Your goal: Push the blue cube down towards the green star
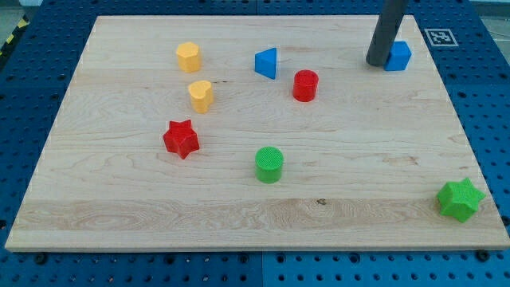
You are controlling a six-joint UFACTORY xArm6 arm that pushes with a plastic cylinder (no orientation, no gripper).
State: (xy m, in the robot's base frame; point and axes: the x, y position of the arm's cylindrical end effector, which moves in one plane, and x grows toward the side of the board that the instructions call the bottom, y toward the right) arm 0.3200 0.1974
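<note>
Standing at the view's upper right of the wooden board, my tip touches or sits just beside the left face of the blue cube, partly covering it; the rod carries no jaws, so it holds nothing and only abuts the block. Item, blue cube: near the board's top edge, far right, beside a printed marker tag at the corner. Item, green star: bottom right corner of the board, well apart from the cube and almost straight below it in the view. Item, blue triangular block: upper middle. Item, red cylinder: just right of and below the triangular block. Item, yellow block, hexagonal: upper left. Item, second yellow block, rounded, exact shape unclear: just below the first. Item, red star: left of centre. Item, green cylinder: centre, lower half. Surround: blue perforated table.
</note>
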